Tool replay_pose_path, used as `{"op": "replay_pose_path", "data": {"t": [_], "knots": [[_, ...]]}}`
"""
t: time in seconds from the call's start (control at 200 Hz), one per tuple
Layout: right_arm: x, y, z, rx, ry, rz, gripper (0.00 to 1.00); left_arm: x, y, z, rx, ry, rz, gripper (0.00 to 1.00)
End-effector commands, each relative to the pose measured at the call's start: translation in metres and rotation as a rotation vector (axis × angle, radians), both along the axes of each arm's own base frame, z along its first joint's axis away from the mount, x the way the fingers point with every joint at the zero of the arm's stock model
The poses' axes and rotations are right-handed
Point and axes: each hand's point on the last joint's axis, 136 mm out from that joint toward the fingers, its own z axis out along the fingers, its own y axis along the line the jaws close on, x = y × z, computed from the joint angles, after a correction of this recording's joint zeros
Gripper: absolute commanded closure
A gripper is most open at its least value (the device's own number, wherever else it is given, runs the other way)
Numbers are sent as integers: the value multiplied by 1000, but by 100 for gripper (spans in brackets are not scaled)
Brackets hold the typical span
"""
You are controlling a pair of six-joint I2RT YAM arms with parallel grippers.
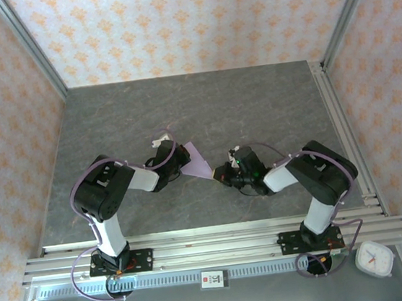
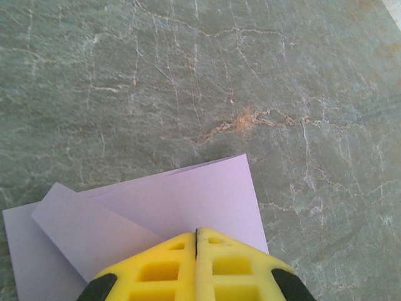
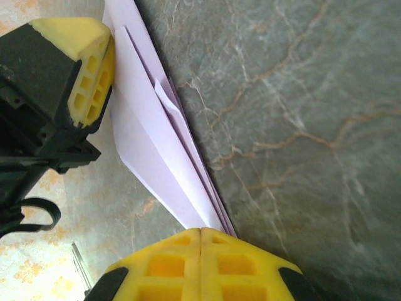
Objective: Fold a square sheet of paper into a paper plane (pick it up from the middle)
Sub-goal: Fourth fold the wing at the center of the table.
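Lilac paper plane (image 1: 198,161) is stretching across the table's (image 1: 254,108) middle. The left gripper (image 1: 179,159) is pinching its wide end and the right gripper (image 1: 219,172) its pointed tip, likely tensioning the creases.

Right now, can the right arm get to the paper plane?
Probably yes: the right gripper looks shut on the paper plane at its pointed end, nothing between them; the left gripper pinches the other end.
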Motion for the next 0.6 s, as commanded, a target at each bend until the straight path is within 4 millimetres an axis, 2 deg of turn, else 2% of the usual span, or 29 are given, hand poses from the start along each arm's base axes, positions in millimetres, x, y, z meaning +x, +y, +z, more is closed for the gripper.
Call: {"op": "replay_pose_path", "data": {"t": [0.0, 0.07, 0.15, 0.22, 0.39, 0.46, 0.596], "knots": [[-71, -59, -74, -223, 297, -31, 100, -29, 37, -58, 155, 176, 47, 100], [-82, -68, -73, -203, 313, -44, 100, -28, 36, -57, 159, 173, 37, 100], [-81, -72, -58, -177, 281, -61, 100, -26, 34, -53, 171, 158, 12, 100], [-66, -72, -34, -176, 194, -78, 100, -25, 27, -47, 189, 135, -45, 100], [-18, -73, 30, -201, -47, -119, 100, -29, -13, -25, 263, 43, -299, 100], [-8, -65, 45, -180, -90, -109, 87, -32, -20, -8, 232, 19, -309, 100], [-1, -46, 59, -63, -113, -94, 74, -32, -23, 27, 132, -29, -262, 100]]}}
